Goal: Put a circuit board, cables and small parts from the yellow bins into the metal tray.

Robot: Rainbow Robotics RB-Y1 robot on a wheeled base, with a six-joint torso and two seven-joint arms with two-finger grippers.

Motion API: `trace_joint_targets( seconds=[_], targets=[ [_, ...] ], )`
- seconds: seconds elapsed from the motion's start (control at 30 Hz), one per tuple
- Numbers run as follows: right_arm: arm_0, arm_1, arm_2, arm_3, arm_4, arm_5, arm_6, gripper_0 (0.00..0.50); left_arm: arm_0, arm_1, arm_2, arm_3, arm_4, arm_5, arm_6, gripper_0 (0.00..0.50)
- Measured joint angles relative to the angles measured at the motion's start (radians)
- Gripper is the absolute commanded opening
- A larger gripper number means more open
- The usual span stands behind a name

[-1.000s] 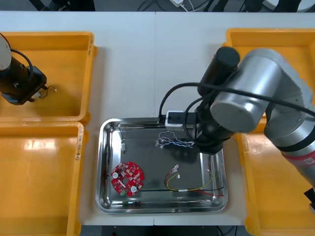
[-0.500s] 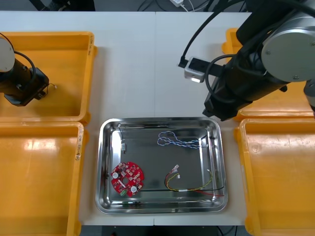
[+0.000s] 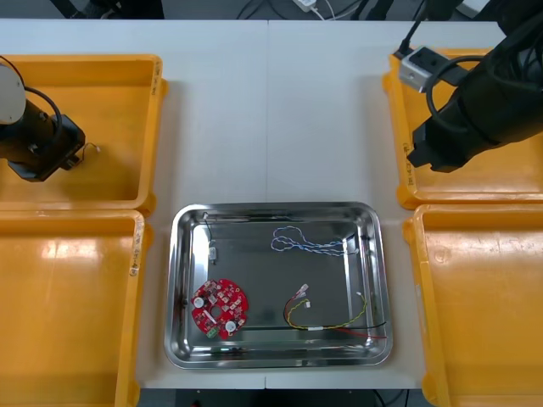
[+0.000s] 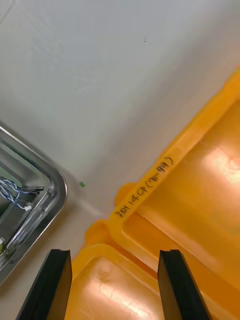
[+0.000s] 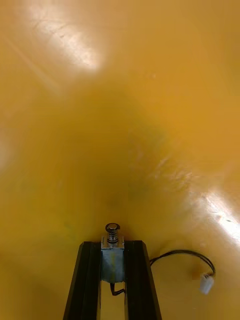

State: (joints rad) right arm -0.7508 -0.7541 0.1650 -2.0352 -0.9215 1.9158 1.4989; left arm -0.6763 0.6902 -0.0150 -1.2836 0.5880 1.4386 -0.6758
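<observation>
Right arm: thick, rounded black casing is seen.
Wrist camera box: a small grey-white box is mounted on the right arm, and black cables are looped from it.
Left arm: a black wrist section is joined to a pale grey rounded housing, and a black cable is looped over it.
Right fingers: flat black bars, square-tipped, matt.
Left fingers: narrow black bars, ends squared.

Right hand from tray to bin

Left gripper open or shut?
Shut on a small metal part: the left gripper has its fingers apart by its width, part between them, over a yellow bin.
</observation>
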Motion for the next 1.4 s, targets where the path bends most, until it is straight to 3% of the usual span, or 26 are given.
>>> trace_joint_targets(
  seconds=[0.13,0.33,0.5,0.73,0.9,1.13,1.23,1.4],
  targets=[
    [0.029,-0.036,-0.041,-0.001,-0.012,0.0,-0.148,0.5,0.003,0.0,0.025,-0.097,0.0,0.04,0.0,0.0],
    [0.088,-0.081,-0.109,-0.004,-0.017,0.0,-0.202,0.5,0.006,0.0,0.109,-0.265,0.001,0.141,0.0,0.0],
    [0.133,-0.103,-0.16,-0.004,-0.017,0.0,-0.317,0.5,0.006,0.0,0.133,-0.384,0.012,0.256,0.0,0.0],
    [0.197,-0.127,-0.211,-0.004,-0.008,0.0,-0.368,0.5,-0.015,0.0,0.126,-0.471,0.091,0.429,0.004,0.0],
    [0.217,-0.135,-0.216,-0.004,0.025,0.0,-0.436,0.5,-0.045,0.0,0.051,-0.516,0.151,0.472,0.059,0.0],
    [0.227,-0.138,-0.223,0.041,0.028,0.0,-0.444,0.5,-0.064,-0.001,-0.114,-0.595,0.252,0.473,0.327,0.0],
    [0.227,-0.14,-0.225,0.068,0.027,-0.001,-0.444,0.5,-0.064,-0.005,-0.162,-0.629,0.265,0.473,0.403,0.0],
    [0.227,-0.143,-0.225,0.099,0.027,-0.013,-0.444,0.5,-0.064,-0.056,-0.196,-0.665,0.265,0.473,0.402,0.0]
  ],
)
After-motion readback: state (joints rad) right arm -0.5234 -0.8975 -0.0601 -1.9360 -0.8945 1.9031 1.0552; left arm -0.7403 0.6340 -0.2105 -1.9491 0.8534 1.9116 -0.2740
